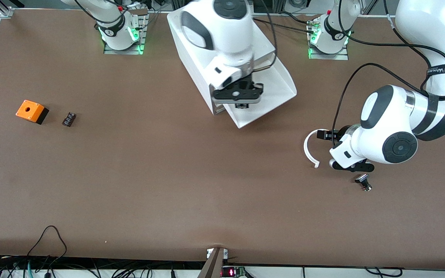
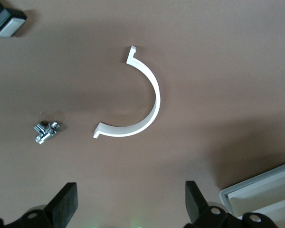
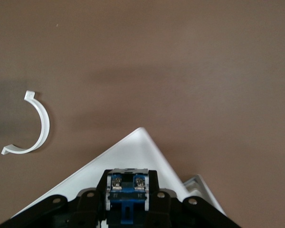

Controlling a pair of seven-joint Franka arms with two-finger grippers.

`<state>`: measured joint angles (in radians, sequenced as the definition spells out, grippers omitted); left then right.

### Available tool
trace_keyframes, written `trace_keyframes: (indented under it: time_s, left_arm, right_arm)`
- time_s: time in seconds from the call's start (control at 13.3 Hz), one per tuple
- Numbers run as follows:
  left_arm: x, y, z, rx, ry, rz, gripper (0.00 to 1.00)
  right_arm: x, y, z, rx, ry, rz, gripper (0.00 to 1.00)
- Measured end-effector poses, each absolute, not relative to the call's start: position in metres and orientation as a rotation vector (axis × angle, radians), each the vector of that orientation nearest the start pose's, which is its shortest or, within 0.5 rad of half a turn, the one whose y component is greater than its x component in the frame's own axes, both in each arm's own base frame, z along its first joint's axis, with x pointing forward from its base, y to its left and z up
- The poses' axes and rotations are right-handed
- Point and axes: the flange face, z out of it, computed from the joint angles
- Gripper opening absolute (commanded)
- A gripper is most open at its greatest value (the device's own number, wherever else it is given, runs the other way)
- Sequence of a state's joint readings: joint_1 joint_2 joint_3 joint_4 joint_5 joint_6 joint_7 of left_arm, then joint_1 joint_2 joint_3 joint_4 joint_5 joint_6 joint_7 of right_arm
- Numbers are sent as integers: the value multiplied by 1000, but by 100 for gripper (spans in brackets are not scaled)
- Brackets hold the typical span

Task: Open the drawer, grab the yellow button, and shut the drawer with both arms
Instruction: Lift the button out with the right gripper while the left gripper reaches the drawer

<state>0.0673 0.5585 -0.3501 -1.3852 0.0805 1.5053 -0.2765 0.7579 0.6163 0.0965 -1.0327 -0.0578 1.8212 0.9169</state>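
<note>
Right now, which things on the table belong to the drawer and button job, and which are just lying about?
Job:
- drawer, open
- button, held in the right tool over the drawer
- left tool, open, over the table by the white clip

Lying about:
- white clip
- orange box
- black part beside it
- screws
- black-and-silver part
</note>
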Motion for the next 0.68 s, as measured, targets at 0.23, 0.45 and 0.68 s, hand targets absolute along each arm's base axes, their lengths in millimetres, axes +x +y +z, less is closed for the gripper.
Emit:
trace_keyframes:
  time_s: [0.23,0.45,0.68]
  left_arm:
    - [640,-161,375,-3069,-204,632,99]
    - [624,-215,365,-3086,-425,525,99]
    - [597,-272,361,-3070,-630,496,99]
  right_arm:
    - [549,470,538,-3034,28,-103,0]
    - [584,412,520,-3103,-42,-17,0]
    - [618,353,477,-3160,-69,76,0]
